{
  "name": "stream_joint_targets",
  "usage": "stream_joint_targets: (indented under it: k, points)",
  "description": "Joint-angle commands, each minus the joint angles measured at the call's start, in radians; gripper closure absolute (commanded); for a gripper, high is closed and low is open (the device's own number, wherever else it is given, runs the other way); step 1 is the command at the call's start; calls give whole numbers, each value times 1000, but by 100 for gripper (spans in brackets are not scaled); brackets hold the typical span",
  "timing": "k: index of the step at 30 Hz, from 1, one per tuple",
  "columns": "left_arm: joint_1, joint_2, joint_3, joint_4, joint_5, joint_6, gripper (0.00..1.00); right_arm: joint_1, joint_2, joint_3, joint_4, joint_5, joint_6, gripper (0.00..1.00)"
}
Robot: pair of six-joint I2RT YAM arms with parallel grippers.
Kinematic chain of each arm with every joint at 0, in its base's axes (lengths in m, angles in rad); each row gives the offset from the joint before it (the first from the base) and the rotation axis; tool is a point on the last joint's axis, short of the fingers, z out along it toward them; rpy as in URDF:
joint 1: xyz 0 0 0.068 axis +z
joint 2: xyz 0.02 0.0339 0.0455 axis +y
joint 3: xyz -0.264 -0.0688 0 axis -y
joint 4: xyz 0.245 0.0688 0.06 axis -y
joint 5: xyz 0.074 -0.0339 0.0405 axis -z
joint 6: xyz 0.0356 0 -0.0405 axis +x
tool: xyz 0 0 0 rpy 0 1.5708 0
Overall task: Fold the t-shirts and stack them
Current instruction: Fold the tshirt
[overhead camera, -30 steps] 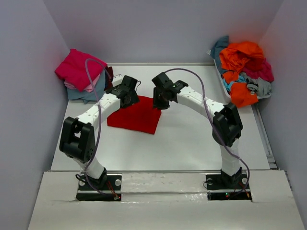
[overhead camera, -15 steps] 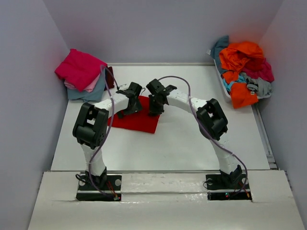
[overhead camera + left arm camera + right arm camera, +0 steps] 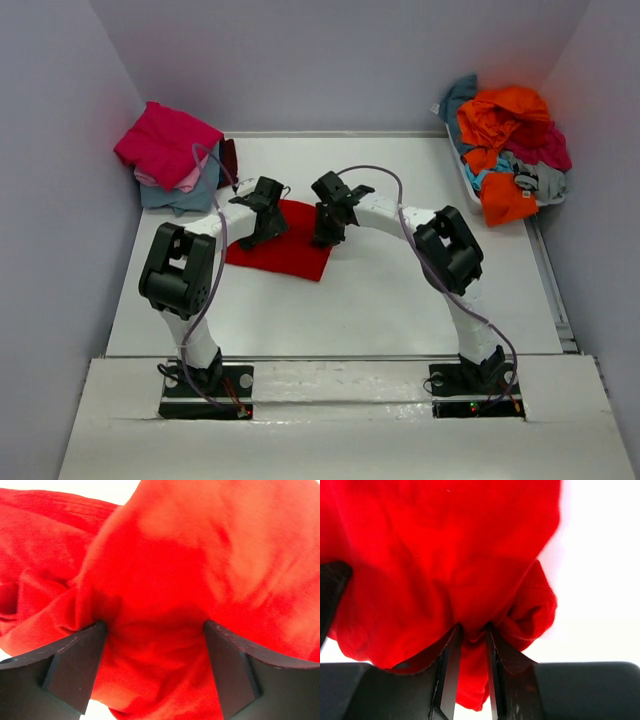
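The bright red cloth t-shirt (image 3: 290, 252) lies folded left of centre on the white tabletop (image 3: 400, 290). The left gripper (image 3: 154, 627) stands wide open astride a bulge of it; the right gripper (image 3: 474, 630) pinches a fold at its right edge

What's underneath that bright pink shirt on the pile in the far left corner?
A pale pink shirt peeks out beneath it, then a grey-blue shirt, with a maroon edge beside. Anything deeper is covered.

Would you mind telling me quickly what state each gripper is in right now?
Left gripper: open, jaws straddling a bunch of the red t-shirt.
Right gripper: closed, pinching the red t-shirt.
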Motion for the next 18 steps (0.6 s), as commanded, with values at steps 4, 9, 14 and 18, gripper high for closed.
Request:
stream_joint_targets:
  k: [4, 9, 14, 18]
  points:
    - [54, -30, -91, -69, 11, -10, 14, -16, -57, -151, -56, 47, 22, 68]
    - [91, -65, -146, -54, 45, 0, 13, -36, -82, -197, -51, 81, 19, 67]
    - [111, -82, -162, -60, 54, 2, 13, -54, -97, -239, -45, 91, 13, 67]
    - [122, -96, -168, -66, 59, 8, 13, -64, -112, -266, -36, 97, 7, 67]
